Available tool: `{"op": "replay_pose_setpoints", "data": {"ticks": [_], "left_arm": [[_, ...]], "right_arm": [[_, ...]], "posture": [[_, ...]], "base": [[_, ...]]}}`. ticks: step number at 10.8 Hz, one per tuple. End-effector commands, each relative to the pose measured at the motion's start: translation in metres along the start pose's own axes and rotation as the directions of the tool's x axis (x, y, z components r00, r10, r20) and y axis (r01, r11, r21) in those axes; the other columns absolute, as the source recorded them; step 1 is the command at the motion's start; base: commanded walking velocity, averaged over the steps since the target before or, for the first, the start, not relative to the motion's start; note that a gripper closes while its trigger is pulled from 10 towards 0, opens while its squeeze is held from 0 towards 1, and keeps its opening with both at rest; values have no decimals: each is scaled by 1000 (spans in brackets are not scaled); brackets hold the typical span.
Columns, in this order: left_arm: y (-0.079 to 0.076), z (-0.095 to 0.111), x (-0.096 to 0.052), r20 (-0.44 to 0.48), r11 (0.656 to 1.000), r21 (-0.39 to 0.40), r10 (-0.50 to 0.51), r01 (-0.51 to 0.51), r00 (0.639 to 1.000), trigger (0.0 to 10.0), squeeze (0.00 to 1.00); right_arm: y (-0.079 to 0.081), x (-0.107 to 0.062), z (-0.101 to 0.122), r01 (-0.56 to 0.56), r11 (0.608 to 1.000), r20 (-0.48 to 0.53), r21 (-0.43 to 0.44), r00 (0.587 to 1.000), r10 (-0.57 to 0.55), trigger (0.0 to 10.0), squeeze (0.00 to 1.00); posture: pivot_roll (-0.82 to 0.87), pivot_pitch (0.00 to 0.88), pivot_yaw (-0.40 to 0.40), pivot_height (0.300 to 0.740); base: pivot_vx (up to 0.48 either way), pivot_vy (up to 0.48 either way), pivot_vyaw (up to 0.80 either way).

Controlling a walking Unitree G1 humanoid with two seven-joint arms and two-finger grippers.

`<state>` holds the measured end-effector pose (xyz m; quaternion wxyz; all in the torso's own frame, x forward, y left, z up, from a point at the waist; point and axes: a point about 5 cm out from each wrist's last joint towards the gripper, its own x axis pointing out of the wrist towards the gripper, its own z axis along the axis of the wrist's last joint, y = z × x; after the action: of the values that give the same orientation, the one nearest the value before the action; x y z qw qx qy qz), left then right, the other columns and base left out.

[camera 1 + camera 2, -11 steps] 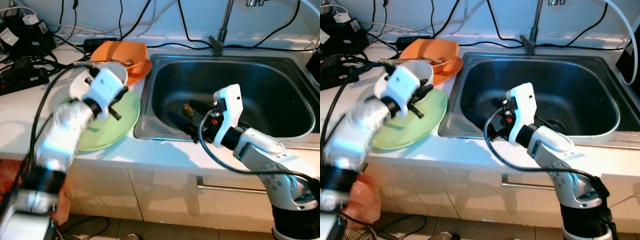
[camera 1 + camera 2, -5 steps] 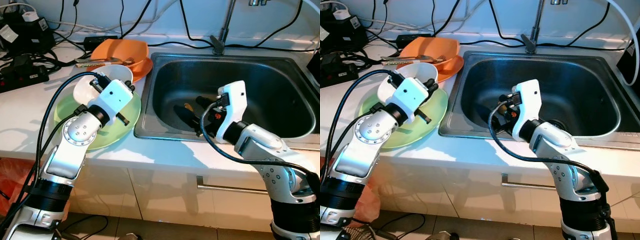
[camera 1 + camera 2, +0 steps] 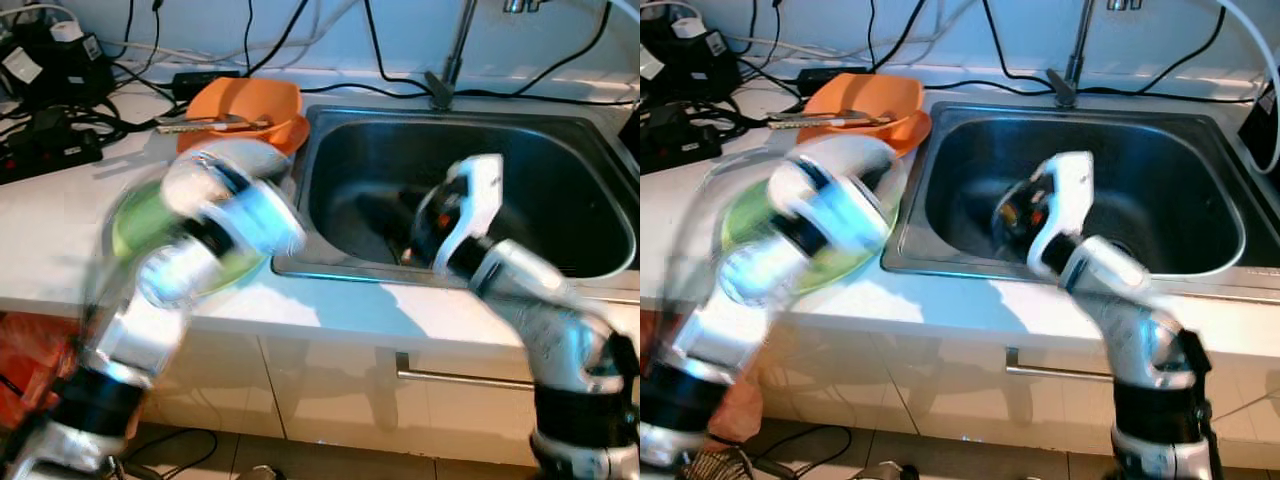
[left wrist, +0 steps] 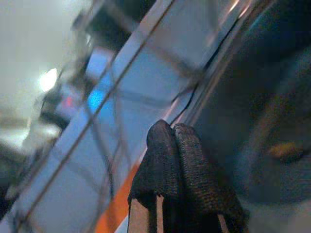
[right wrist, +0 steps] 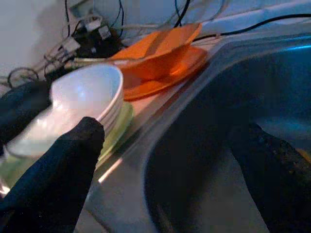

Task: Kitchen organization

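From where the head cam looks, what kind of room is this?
Most likely a home kitchen: a steel sink with a faucet set in a white counter, dishes beside it (orange bowl, green plate), and a cabinet drawer handle below.

White counter, green plate, orange dishes (stacked), cables

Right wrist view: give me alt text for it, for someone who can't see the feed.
The right gripper's two black fingers are spread wide at the rim of the steel sink. Beyond them a white bowl sits on a green plate, with an orange bowl on an orange plate behind it.
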<state>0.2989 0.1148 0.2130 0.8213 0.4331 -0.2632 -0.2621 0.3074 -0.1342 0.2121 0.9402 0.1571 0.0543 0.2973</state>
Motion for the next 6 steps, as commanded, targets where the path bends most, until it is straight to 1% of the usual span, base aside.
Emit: {"op": "replay_pose_setpoints", "data": {"ticks": [1,2,3,5,6], "left_arm": [[-7,4,0,29,1000,21,-20,19,999,0,0],[-15,3,-2,34,999,-2,-39,39,999,0,0],[-17,-3,-5,-1,999,-29,-28,28,1000,0,0],[-6,-11,-7,-53,998,-37,46,-48,998,0,0],[8,-14,-7,-72,990,-86,108,-114,992,10000,1000]], "right_arm": [[-4,0,2,7,999,-2,35,1000,-6,10000,0],[-8,0,5,17,999,-5,37,1000,-16,10000,0],[-10,0,6,23,999,-4,34,1000,-23,10000,0],[-11,-2,3,32,998,-13,46,999,-31,10000,0],[-12,-2,0,35,998,-22,44,999,-34,10000,0]], "posture": [[48,68,30,740],[45,68,31,740],[44,67,29,740],[46,67,27,740],[46,67,27,740]], "base": [[0,0,0],[0,0,0],[0,0,0],[0,0,0],[0,0,0]]}}
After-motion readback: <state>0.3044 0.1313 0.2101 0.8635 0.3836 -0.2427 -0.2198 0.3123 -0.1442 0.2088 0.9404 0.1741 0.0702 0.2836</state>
